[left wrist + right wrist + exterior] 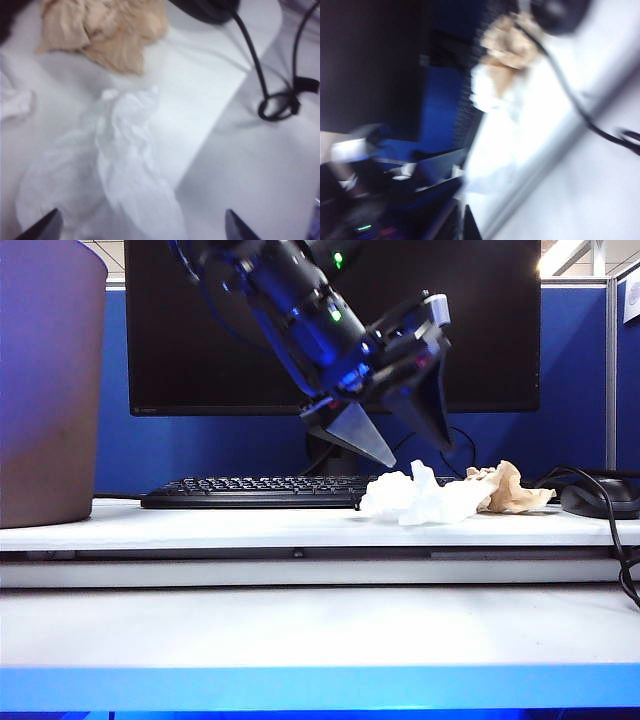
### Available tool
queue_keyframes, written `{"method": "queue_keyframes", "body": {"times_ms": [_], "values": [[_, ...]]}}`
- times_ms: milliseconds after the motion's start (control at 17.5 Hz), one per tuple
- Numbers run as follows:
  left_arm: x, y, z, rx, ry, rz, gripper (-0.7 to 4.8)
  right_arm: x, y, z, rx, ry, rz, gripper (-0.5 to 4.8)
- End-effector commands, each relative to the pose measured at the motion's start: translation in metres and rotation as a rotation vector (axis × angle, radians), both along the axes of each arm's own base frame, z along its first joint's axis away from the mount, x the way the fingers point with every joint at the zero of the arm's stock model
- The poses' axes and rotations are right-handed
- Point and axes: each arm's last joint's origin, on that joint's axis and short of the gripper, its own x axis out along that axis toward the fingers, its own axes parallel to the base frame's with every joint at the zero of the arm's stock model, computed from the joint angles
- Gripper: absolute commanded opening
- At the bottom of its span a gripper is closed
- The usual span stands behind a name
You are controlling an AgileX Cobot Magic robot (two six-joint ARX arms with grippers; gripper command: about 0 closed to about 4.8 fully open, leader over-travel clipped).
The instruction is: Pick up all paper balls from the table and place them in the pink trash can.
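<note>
Spread wide, my left gripper (417, 457) hangs just above the white paper ball (415, 498), tilted down toward it with nothing between the fingers. Through the left wrist view the same white wad (120, 165) lies between my two dark fingertips (42, 227), so I judge I am lined up and the step in hand is the reach for this ball. It sits on the table (250, 525) in front of the keyboard (255, 491), with the tan paper ball (510, 490) just beside it, toward the mouse (605, 497) and its cable (252, 55). A scrap of another white wad (15, 102) shows at the edge of my wrist view. Next I should sink until the fingers straddle the paper, clench, then carry it across to the pink trash can (48, 380) standing at the far left. My right gripper is shut and empty; its wrist view is a blur.
</note>
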Motion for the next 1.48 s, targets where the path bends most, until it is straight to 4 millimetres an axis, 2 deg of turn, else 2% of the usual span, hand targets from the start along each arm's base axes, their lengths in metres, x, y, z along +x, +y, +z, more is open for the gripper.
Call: {"method": "queue_keyframes", "body": {"times_ms": [57,457,514,571,628,685,857,971,1199,1370,1485], "values": [[0.008,-0.006,-0.003,-0.028,-0.052,0.027,4.25,-0.001,0.001,0.01,0.004,-0.09,0.029,-0.05],[0.013,-0.011,-0.034,0.032,0.027,0.038,4.23,-0.002,0.001,0.014,0.005,-0.103,0.044,-0.05],[0.014,-0.011,-0.039,0.048,0.03,0.056,3.71,-0.002,0.001,0.014,0.005,-0.103,0.048,-0.05],[0.015,-0.011,-0.042,0.063,0.024,0.07,2.96,-0.002,0.001,0.014,0.005,-0.103,0.051,-0.05],[0.016,-0.011,-0.045,0.087,0.011,0.093,0.82,-0.002,0.001,0.014,0.005,-0.103,0.057,-0.05],[0.016,-0.011,-0.045,0.099,0.004,0.106,-0.14,-0.002,0.002,0.014,0.005,-0.104,0.064,-0.05],[0.013,-0.007,-0.036,0.101,0.004,0.106,-0.06,-0.002,0.002,0.017,0.013,-0.13,0.07,-0.05],[0.007,-0.002,-0.013,0.074,-0.024,0.091,-0.05,-0.004,0.003,0.024,0.018,-0.208,0.104,-0.05],[-0.015,0.019,0.059,-0.037,-0.159,0.094,-0.06,-0.016,0.007,0.05,0.0,-0.495,0.329,-0.05],[-0.043,0.051,0.12,-0.104,-0.3,0.152,-0.06,-0.036,0.008,0.073,-0.006,-0.776,0.467,-0.05],[-0.063,0.074,0.15,-0.089,-0.405,0.219,-0.06,-0.049,0.008,0.083,-0.012,-0.938,0.486,-0.05]]}}
